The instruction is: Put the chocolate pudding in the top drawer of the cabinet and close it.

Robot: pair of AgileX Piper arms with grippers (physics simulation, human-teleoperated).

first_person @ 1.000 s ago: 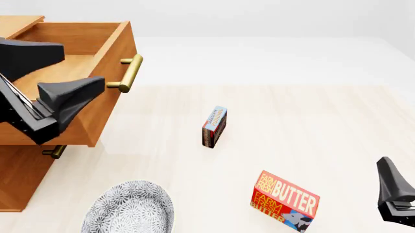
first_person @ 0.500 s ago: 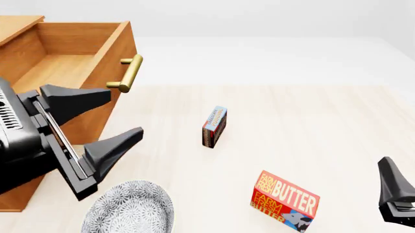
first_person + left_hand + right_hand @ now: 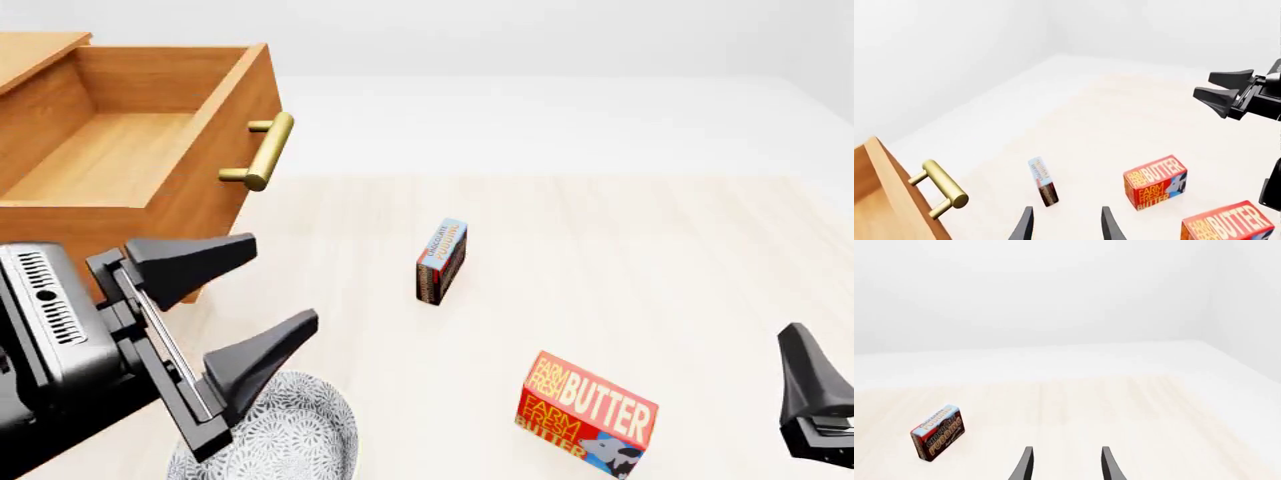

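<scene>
Left wrist view: left hand [image 3: 1065, 227], fingers apart, nothing between them, above the pale counter [image 3: 1121, 115]. Chocolate pudding [image 3: 1043, 181] stands on its edge on the counter, just beyond the fingertips and apart from them. Brass handle [image 3: 941, 183] of the top drawer [image 3: 881, 200] shows at the frame's edge, near the pudding but not touching. Two butter boxes: one [image 3: 1155, 182] upright beside the pudding, a second [image 3: 1227, 226] partly cut off. Right hand [image 3: 1231, 95] visible farther off, fingers parted.

Front view: cabinet [image 3: 54, 245] at far left, top drawer [image 3: 134, 140] pulled out, its interior bare wood, handle [image 3: 263, 152] facing the counter's middle. Left hand [image 3: 247, 300] in the near left, fingers wide apart, over a patterned bowl [image 3: 287, 435]. Chocolate pudding [image 3: 442, 260] on edge at mid-counter [image 3: 641, 250], outside the drawer, well apart from both hands. One butter box [image 3: 587, 412] nearer the camera. Right hand [image 3: 814, 395] at the lower right edge, only part shown.

Right wrist view: right hand [image 3: 1065, 464], fingers apart and empty. Chocolate pudding [image 3: 937, 432] on the counter [image 3: 1121, 405], off to one side of the fingers.
</scene>
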